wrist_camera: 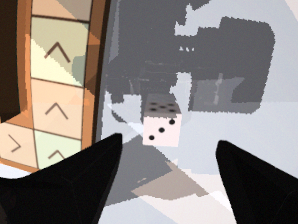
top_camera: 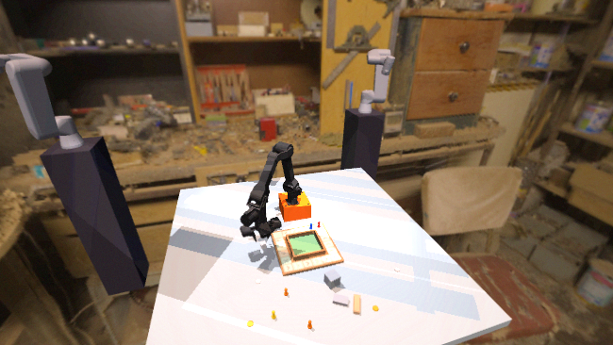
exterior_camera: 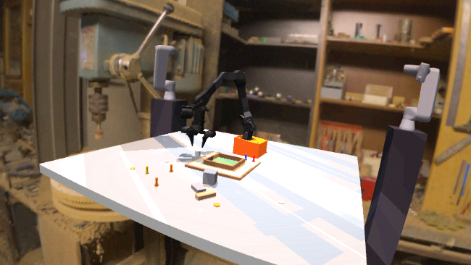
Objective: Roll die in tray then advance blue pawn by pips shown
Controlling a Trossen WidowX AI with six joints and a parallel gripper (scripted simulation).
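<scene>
The white die (wrist_camera: 161, 123) (exterior_camera: 197, 153) lies on the table just left of the game board (top_camera: 312, 267) (exterior_camera: 232, 173) (wrist_camera: 59, 63); its arrow squares show in the wrist view. My gripper (wrist_camera: 169, 144) (top_camera: 255, 234) (exterior_camera: 197, 145) is open and hangs a little above the die, one finger on each side, not touching it. The green-floored tray (top_camera: 306, 242) (exterior_camera: 224, 159) sits in the board's middle. The blue pawn (top_camera: 310, 226) (exterior_camera: 246, 156) and a red pawn (top_camera: 319, 224) (exterior_camera: 253, 158) stand at the board's far edge near the arm's orange base (top_camera: 294, 205) (exterior_camera: 250, 145).
A grey cube (top_camera: 332, 278) (exterior_camera: 210, 177), a flat grey block (top_camera: 340, 299) and a wooden block (top_camera: 356, 303) lie in front of the board. Orange pawns (top_camera: 286, 292) (top_camera: 309, 324), a yellow pawn (top_camera: 273, 315) and yellow discs (top_camera: 250, 323) (top_camera: 375, 307) are scattered near the front edge.
</scene>
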